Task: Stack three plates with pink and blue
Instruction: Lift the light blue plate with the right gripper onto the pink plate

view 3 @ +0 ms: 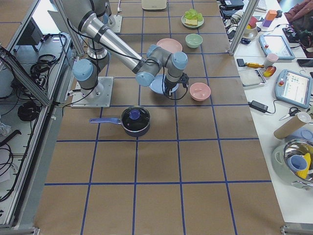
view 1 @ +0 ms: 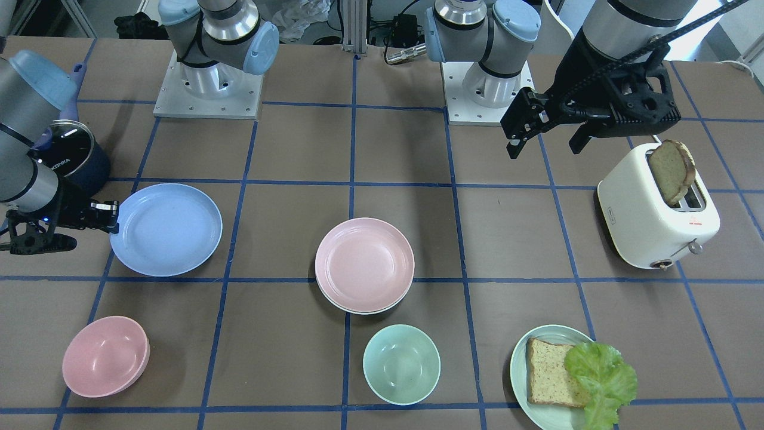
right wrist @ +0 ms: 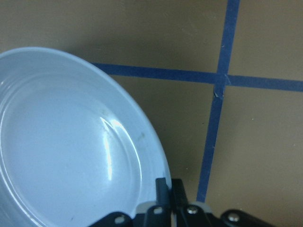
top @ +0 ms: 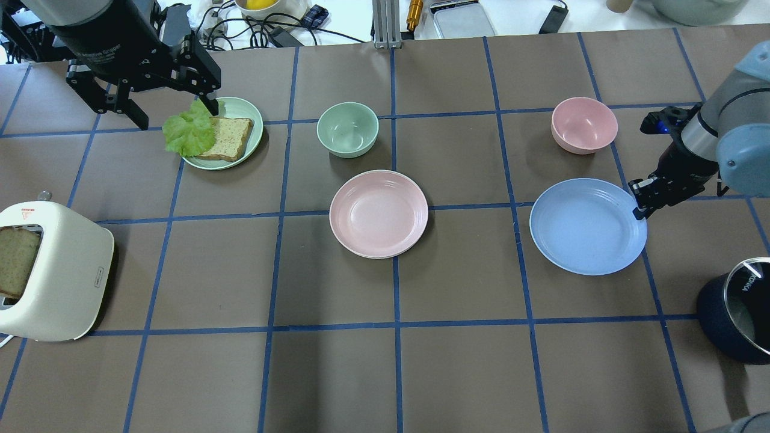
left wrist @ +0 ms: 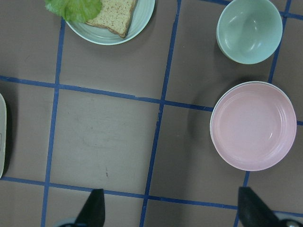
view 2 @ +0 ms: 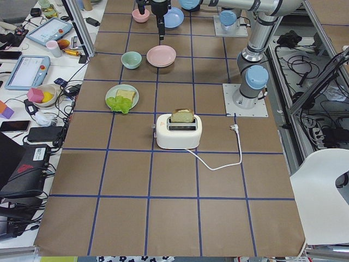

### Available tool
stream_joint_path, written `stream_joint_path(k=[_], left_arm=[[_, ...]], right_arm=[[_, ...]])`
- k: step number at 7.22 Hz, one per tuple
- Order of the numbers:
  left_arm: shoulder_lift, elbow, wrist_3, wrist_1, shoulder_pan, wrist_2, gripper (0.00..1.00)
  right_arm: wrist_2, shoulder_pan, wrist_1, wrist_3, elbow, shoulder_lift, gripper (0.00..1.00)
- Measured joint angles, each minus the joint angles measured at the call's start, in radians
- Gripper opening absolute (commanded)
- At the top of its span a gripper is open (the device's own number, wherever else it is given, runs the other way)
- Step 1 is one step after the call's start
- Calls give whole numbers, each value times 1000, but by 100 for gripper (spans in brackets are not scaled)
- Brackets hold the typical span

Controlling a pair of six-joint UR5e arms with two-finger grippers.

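The light blue plate (view 1: 167, 230) (top: 586, 227) is held just above the table at my right. My right gripper (view 1: 112, 216) (top: 639, 207) is low at the plate's outer rim. In the right wrist view its fingers (right wrist: 163, 189) stand close together with the rim (right wrist: 61, 151) pinched between them. The pale pink plate (view 1: 364, 263) (top: 378, 212) (left wrist: 254, 125) sits mid-table on top of the cream-white plate, of which only a thin rim (view 1: 358, 311) shows. My left gripper (view 1: 546, 146) (top: 174, 114) (left wrist: 173, 210) is open, empty and held high near the mint-green plate.
A mint-green plate (top: 240, 108) bears bread and lettuce. A mint bowl (top: 348, 128) and a pink bowl (top: 583, 123) stand beyond the plates. A cream toaster (top: 51, 270) with a bread slice stands at my left. A dark blue pot (top: 737, 307) stands at my right.
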Motion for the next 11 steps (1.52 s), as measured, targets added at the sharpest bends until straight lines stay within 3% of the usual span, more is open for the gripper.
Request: stream_joint_path(k=[4,11], left_arm=[[5,-1,3,1,1,0,100],[7,-1,3,3,4,0,100]], right_arm=[[44,65,120,149,-87,-4,0],[158,320,162,552,-213,24,0]])
